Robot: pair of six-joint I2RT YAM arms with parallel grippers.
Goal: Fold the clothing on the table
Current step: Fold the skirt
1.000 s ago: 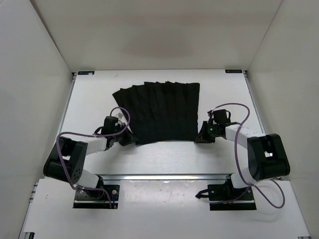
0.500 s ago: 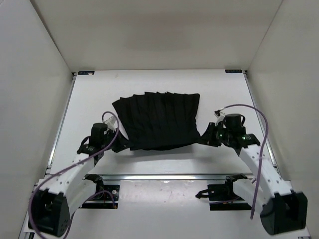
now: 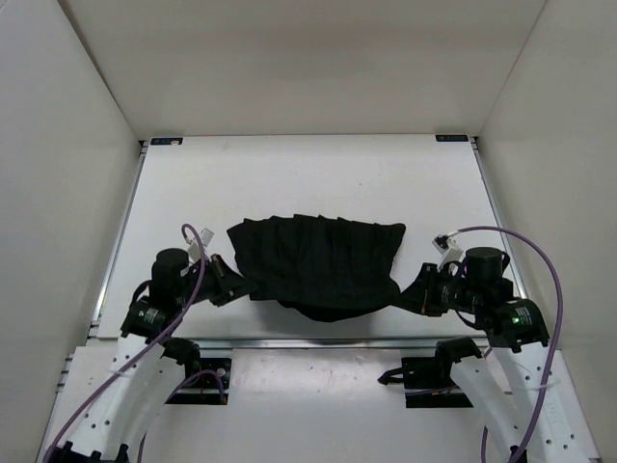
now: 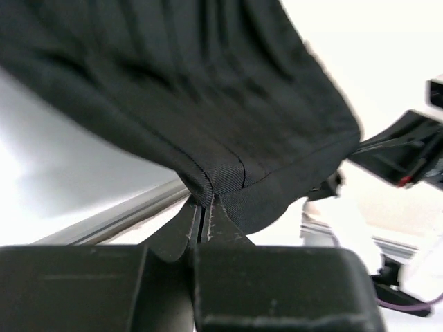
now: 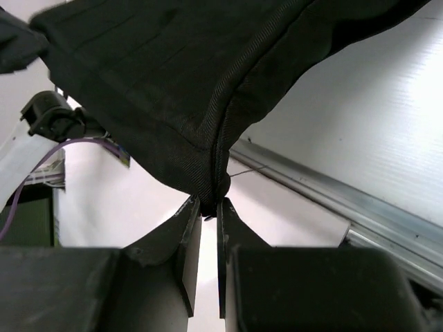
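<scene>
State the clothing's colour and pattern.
The clothing is plain black with fine pleat ridges; the top external view shows it best.

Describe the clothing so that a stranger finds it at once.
On the white table, look between the left gripper and right gripper. The clothing is the wide black pleated fabric they pinch, soft and ridged, unlike their hard housings.

Plain matte white wall panels [image 3: 308,58] stand at 9, 12 and 3 o'clock. Soft, even light leaves a faint grey shadow [image 3: 308,94] on the 12 o'clock panel.
</scene>
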